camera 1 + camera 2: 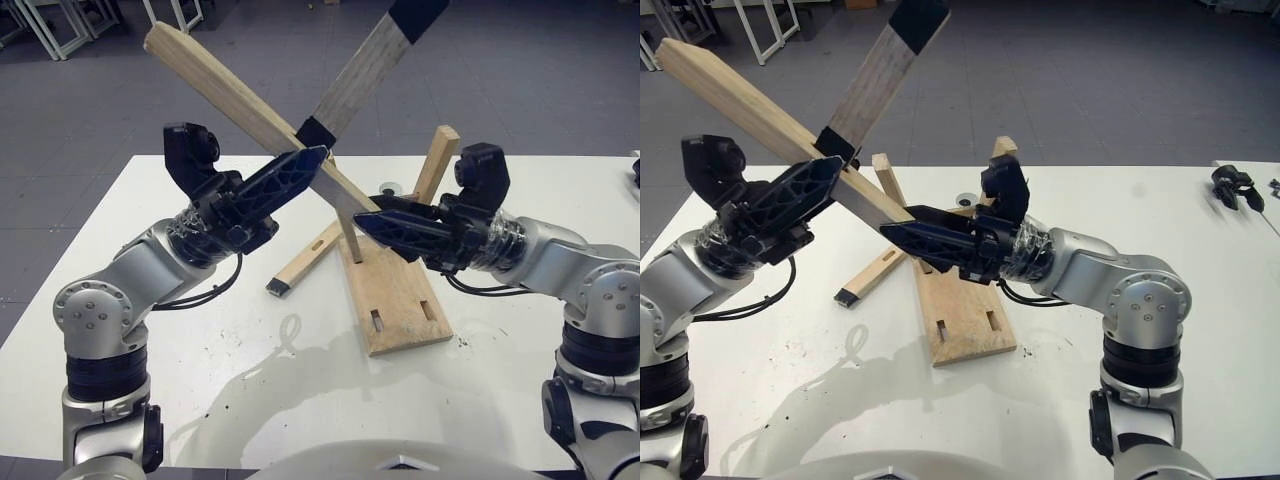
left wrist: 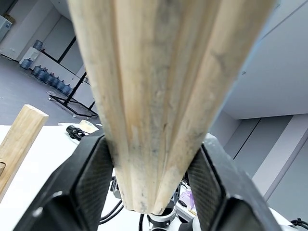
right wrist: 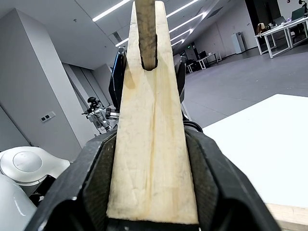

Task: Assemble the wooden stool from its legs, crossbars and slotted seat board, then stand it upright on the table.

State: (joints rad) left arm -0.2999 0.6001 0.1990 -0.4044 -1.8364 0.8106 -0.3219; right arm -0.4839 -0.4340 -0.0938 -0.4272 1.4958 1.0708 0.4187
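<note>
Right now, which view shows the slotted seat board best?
Left eye view, narrowly: seat board lies on the table, two slots clear. Right eye view similar, far end behind the right end effector. Wrist views look along the left-held piece and right-held piece.

The black-tipped crossbar (image 1: pixel 365 65) is cut off at top.

White metal racks (image 1: pixel 58 27) stand on the grey floor (image 1: pixel 560 70).

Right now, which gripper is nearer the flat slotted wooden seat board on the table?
Right. The right gripper hangs above the far end of the slotted wooden seat board; the left gripper sits higher, farther left.
</note>
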